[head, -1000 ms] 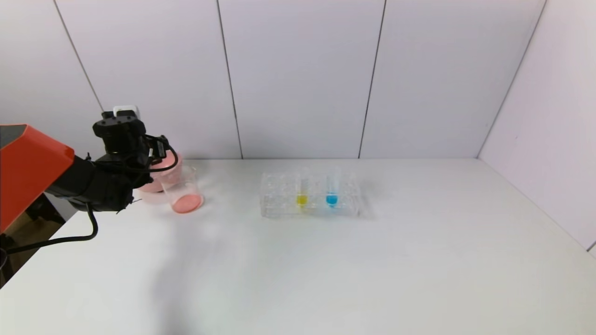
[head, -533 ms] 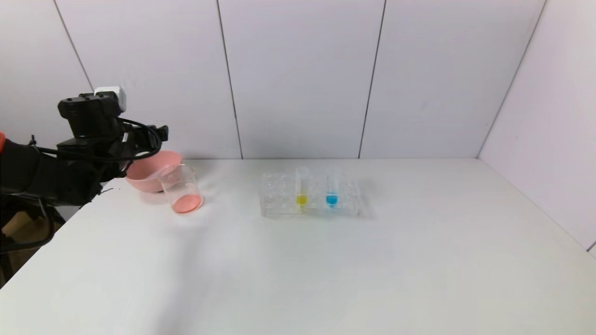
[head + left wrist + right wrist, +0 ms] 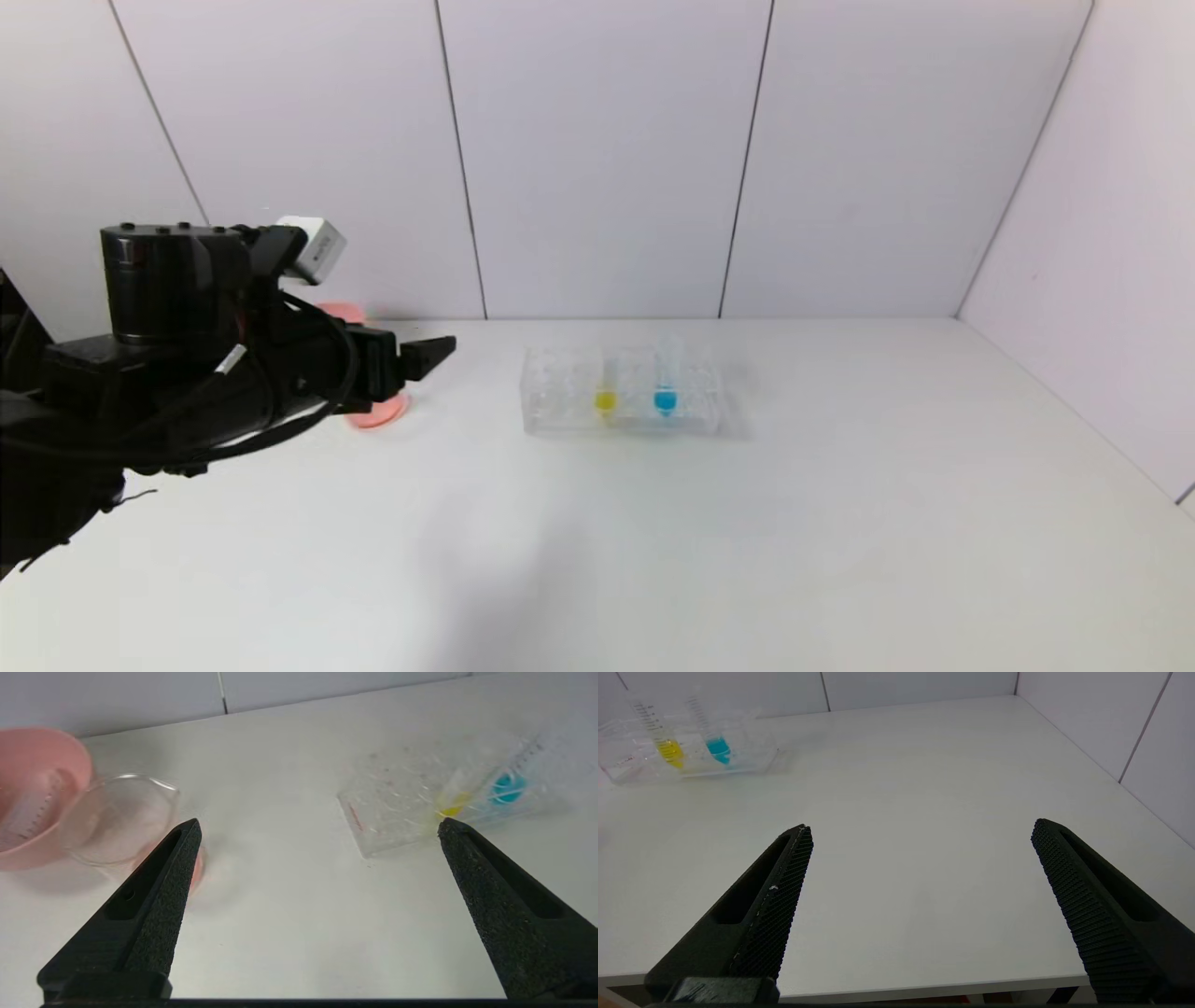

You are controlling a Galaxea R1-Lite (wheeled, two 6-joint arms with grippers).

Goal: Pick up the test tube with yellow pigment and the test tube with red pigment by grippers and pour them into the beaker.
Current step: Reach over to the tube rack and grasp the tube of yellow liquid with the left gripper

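Head view: left gripper [image 3: 425, 359] hovers high over the table [image 3: 747, 541] at the left, fingers spread wide and holding nothing, pointing right toward the clear rack [image 3: 621, 403]. Beaker [image 3: 121, 819], pinkish-red liquid at its bottom, sits just behind that gripper, beside the pink bowl [image 3: 32, 798]. Yellow tube [image 3: 605, 387] stands upright in the rack mid-table, blue tube [image 3: 665, 387] to its right. Right gripper [image 3: 920, 858] near the table's near edge, fingers apart, empty.

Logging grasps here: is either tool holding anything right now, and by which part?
Nothing is held. The left tool and the right tool are both open and empty.
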